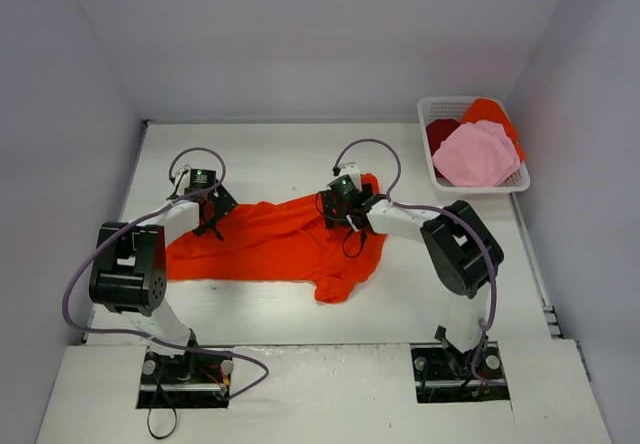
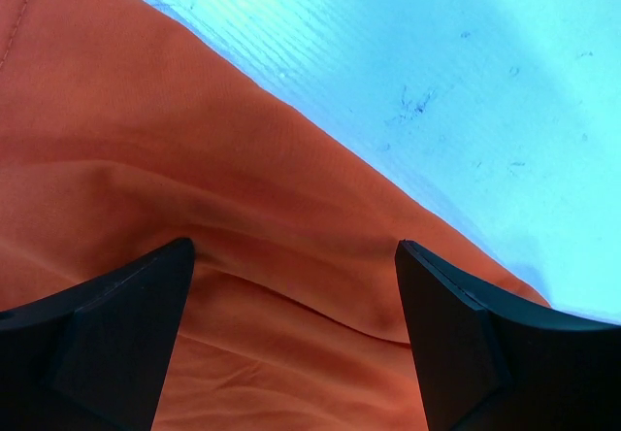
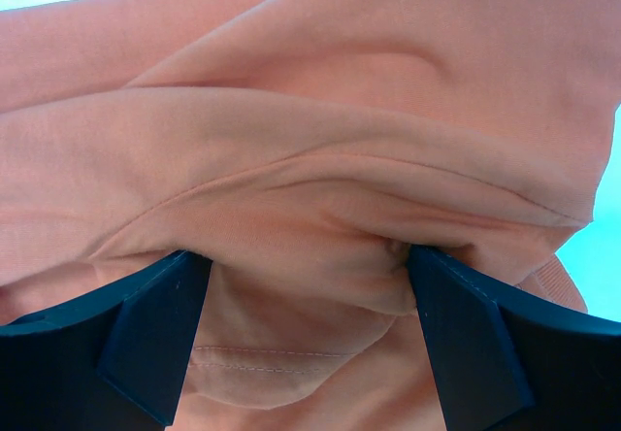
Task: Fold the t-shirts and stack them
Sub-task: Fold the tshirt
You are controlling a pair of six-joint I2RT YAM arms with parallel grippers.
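**Grippers spread at the far edge, nothing pinched yet**

Left gripper (image 1: pixel 207 207) hangs with its fingers apart at the far left edge of the large orange-red t-shirt (image 1: pixel 280 244). The shirt lies spread but rumpled across the middle of the table (image 1: pixel 270 159). In the left wrist view the cloth's edge runs diagonally beyond the fingertips, with bare table beyond it.

The right gripper (image 1: pixel 343 202) is also spread and clamps nothing. It sits over the shirt's far right part, straddling a raised ridge of bunched cloth.

The step looks like taking the far edge at two points to straighten or fold the shirt. The left gripper should probably close just inside the edge, so that it catches cloth rather than table. The right gripper faces what looks like several layers, and closing there may lift a wad, so a single edge would be the safer hold. Lifting both together should keep the span taut.

The pink shirt (image 1: pixel 475 154), dark red shirt (image 1: pixel 440 132) and second orange shirt (image 1: pixel 490 112) lie in the white basket (image 1: pixel 432 104) at far right.
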